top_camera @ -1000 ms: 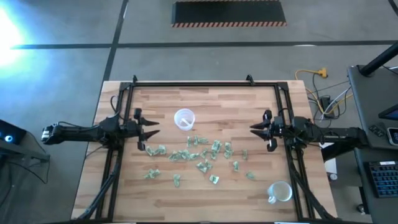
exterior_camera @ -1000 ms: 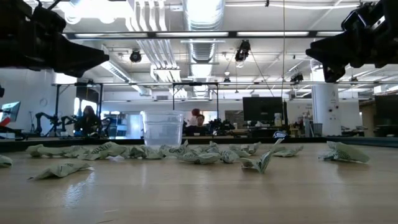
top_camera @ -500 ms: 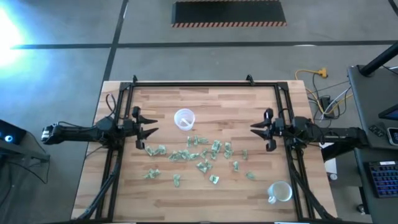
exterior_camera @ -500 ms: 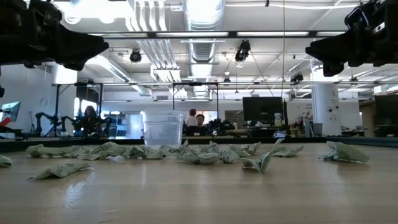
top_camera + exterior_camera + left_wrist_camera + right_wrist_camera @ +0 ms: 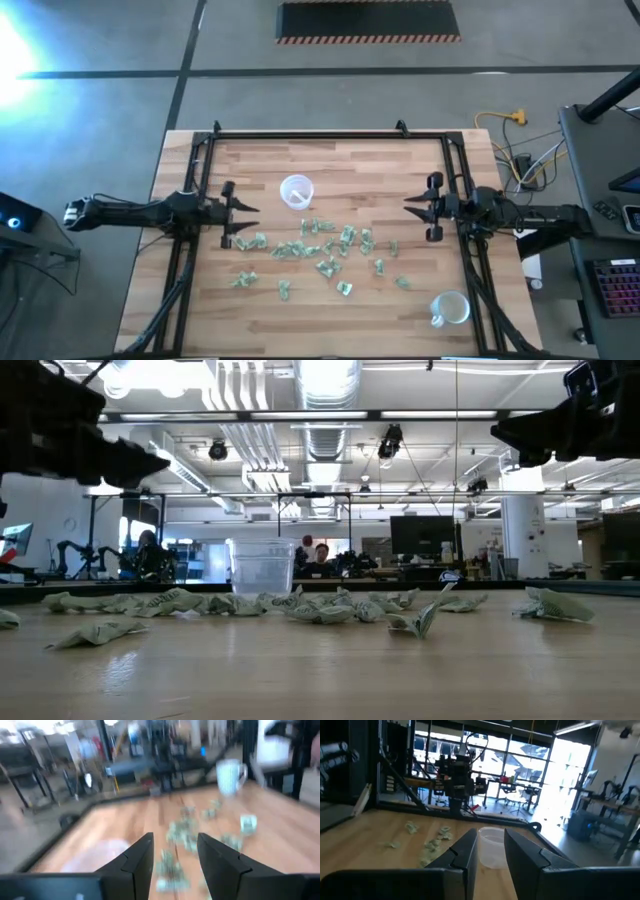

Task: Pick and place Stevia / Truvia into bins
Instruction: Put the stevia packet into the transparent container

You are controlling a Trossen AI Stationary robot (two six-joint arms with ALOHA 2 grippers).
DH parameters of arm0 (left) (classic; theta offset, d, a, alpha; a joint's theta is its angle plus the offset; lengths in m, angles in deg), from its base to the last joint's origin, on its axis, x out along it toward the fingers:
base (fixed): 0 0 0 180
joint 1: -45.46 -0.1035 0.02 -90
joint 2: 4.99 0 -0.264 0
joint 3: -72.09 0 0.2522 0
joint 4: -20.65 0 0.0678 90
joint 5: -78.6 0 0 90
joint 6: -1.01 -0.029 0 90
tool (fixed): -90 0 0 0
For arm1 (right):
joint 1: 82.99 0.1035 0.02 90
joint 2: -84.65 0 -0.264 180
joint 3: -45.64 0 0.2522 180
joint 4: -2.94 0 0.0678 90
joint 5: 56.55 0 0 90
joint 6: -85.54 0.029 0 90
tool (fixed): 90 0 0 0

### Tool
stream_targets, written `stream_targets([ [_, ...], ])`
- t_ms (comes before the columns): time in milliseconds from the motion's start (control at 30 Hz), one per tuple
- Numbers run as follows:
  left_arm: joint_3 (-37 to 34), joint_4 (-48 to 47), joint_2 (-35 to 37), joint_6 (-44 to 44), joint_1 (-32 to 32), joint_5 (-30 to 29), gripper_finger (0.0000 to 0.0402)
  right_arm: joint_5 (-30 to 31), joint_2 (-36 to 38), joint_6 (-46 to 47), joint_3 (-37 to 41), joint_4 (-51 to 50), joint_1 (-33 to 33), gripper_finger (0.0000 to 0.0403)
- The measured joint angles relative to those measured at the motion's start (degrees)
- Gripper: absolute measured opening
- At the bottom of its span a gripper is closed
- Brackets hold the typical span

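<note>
Several pale green and white sachets lie scattered flat on the middle of the wooden table, also seen in the low view. A translucent cup stands upright just beyond them. My left gripper hovers open above the table at the left end of the scatter, with sachets ahead of its fingers. My right gripper hovers open at the right side, pointing toward the cup.
A white mug stands near the table's near right corner, also in the left wrist view. A black frame runs along the far edge and both sides. Bare wood lies along the near edge. People sit in the room beyond.
My left gripper has dipped down and shifted a little toward the near edge and the sachets, staying open. My right gripper has risen slightly. The sachets and the cup lie as before.
</note>
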Motion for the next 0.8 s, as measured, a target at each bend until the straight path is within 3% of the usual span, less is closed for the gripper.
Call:
stream_targets([
  [167, 5.2, -7.5, -3.7, -0.1, 0.0, 0.0, 0.0137, 0.2, 0.0, -4.1, 0.0, 0.2, 0.0, 0.0086],
  [367, 13.1, -21.6, -11.8, 7.1, 0.0, -0.3, 0.0137, 0.1, -0.1, -4.1, -0.8, -0.1, 0.0, 0.0086],
  [633, 18.1, -23.0, -30.7, 15.1, 2.8, 0.5, 0.0137, -0.2, -0.5, -0.7, -1.8, -0.6, 0.0, 0.0086],
  [800, 24.3, -24.5, -41.1, 16.2, 5.5, -2.0, 0.0137, -0.7, -0.5, 0.8, -1.9, -1.1, 0.1, 0.0086],
])
